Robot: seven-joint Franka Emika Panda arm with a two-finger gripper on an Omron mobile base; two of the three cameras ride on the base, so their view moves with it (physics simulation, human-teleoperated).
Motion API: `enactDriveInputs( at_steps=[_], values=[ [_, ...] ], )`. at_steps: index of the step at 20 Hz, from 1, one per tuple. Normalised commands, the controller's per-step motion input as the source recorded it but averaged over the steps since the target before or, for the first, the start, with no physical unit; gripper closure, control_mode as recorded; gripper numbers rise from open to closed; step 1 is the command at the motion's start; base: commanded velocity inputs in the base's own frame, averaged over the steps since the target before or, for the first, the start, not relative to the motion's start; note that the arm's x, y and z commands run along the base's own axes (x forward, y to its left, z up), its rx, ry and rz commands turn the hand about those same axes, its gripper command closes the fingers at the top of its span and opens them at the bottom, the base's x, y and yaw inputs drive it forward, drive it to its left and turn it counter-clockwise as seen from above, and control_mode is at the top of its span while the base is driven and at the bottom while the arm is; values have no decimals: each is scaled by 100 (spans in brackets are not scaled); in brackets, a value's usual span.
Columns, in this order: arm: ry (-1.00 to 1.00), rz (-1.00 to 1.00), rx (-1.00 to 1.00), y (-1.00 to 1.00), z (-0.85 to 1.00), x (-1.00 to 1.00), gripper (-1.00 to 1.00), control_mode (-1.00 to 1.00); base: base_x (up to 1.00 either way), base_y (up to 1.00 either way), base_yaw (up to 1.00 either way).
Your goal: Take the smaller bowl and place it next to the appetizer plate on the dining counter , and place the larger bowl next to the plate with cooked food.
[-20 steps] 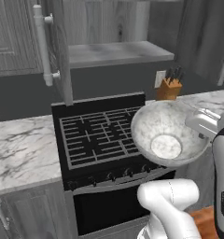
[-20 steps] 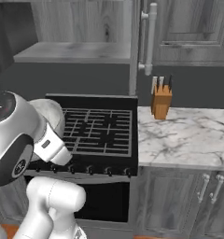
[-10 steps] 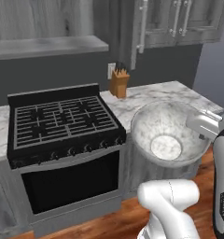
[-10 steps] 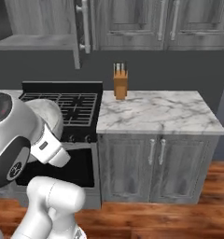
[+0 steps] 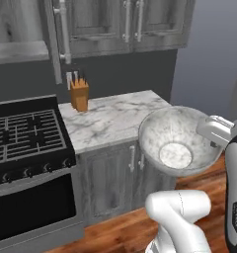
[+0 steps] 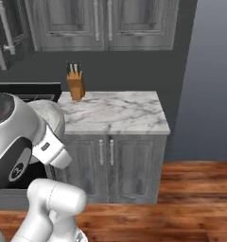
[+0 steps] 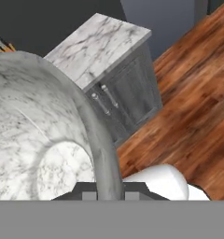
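The wide grey-white speckled stone-look larger bowl (image 5: 178, 140) is carried in the air, tilted with its pale inside facing the left base camera, in front of the right end of a white grey-veined marble kitchen counter (image 5: 115, 117) and above the brown wooden floor (image 6: 196, 189). The gripper (image 7: 109, 190) is clamped on the bowl's rim, one finger on each side of the wall, as the hand view shows. That counter ends in a free right-hand edge, with open floor and a plain blue-grey wall (image 6: 210, 80) beyond it. An orange wooden knife block (image 5: 79, 95) stands at the counter's back left corner, well apart from the bowl. The left base view shows a black gas stove (image 5: 21, 143) adjoining the counter's left edge. In the right base view, the arm covers most of the bowl, leaving part of its rim (image 6: 49, 111) exposed.
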Motion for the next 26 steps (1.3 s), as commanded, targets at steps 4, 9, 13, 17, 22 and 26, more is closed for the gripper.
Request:
enactDriveInputs(
  at_steps=[4,9,13,17,22,26],
  values=[
    [0,0,0,0,0,0,100,100,0,-100,-2],
    [0,0,0,0,0,0,100,100,0,-100,5],
    [0,0,0,0,0,0,100,100,-1,-100,26],
    [0,0,0,0,0,0,100,100,0,-81,54],
    [0,0,0,0,0,0,100,100,-4,-39,75],
    [0,0,0,0,0,0,100,100,-43,-6,81]
  ],
)
